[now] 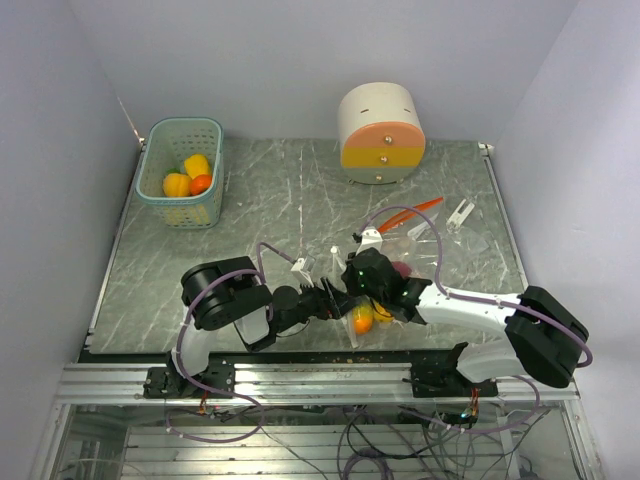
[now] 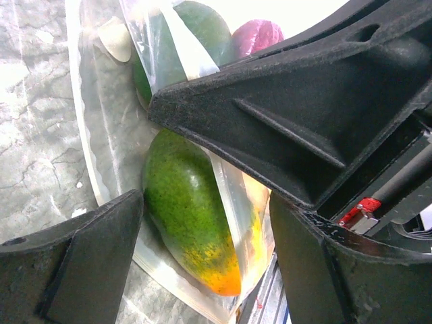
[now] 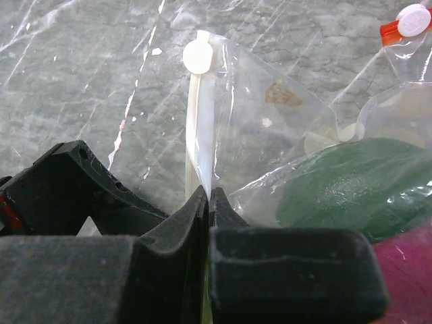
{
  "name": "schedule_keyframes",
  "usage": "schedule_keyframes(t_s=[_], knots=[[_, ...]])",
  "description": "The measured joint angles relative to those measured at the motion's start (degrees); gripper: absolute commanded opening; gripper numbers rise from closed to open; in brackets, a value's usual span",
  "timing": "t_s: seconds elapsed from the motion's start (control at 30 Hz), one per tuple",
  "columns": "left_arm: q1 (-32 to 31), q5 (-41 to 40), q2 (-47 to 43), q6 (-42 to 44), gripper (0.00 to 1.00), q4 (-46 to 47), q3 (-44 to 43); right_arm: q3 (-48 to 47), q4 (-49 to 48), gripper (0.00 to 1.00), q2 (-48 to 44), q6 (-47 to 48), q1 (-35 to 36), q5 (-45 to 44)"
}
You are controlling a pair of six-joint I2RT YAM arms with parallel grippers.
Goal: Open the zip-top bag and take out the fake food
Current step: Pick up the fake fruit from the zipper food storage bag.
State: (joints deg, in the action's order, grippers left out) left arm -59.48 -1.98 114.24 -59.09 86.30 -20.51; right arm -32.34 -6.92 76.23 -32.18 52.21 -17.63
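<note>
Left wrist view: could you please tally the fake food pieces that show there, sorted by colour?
Green-to-orange fruit: 1
Dark green piece: 1
Purple piece: 1
Pale cream piece: 1
Peach-yellow piece: 1
Total: 5

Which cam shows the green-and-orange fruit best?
Left wrist: the green-and-orange fruit fills the frame, close up inside the bag, framed by the open left hand. Top external shows only a small orange patch. Right wrist doesn't show it.
</note>
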Motion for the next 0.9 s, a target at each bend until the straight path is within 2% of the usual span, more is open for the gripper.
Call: schedule_keyframes(t_s=[0.17, 0.2, 0.33, 0.43, 0.57, 0.63, 0.8, 0.9], knots=[[-0.04, -0.59, -0.20, -0.09, 0.87, -0.02, 0.24, -0.92, 2.23, 0.07, -0.07, -0.17, 0.09, -1.03], [-0.04, -1.05, -0.35, -0.11, 0.87, -0.04, 0.50, -1.18, 2.99, 0.11, -0.31, -0.13, 0.15, -1.25], [0.13, -3.32, -1.22, 0.00, 0.86, -0.07, 1.62, -1.68, 7.06, 0.41, -3.43, -0.11, 0.42, -1.40], [0.24, -4.09, -1.60, 0.31, 0.78, -0.09, 2.21, -2.08, 8.98, 0.53, -6.21, -0.07, 0.35, -1.75], [0.42, -4.55, -1.66, 1.18, 0.62, -0.37, 3.06, -3.30, 10.14, 0.59, -7.17, 0.02, 0.26, -1.88], [0.44, -4.74, -1.75, 1.22, 0.59, -0.35, 3.72, -4.09, 10.91, 0.60, -6.60, -0.07, 0.26, -1.88], [0.57, -5.31, -3.26, 2.36, 0.63, -0.55, 6.08, -5.44, 12.39, 0.64, -3.17, -0.79, 0.50, -2.54], [0.57, -5.33, -6.62, 3.76, 0.72, -0.61, 8.37, -5.51, 13.62, 0.66, -1.99, -1.36, 1.33, -3.45]])
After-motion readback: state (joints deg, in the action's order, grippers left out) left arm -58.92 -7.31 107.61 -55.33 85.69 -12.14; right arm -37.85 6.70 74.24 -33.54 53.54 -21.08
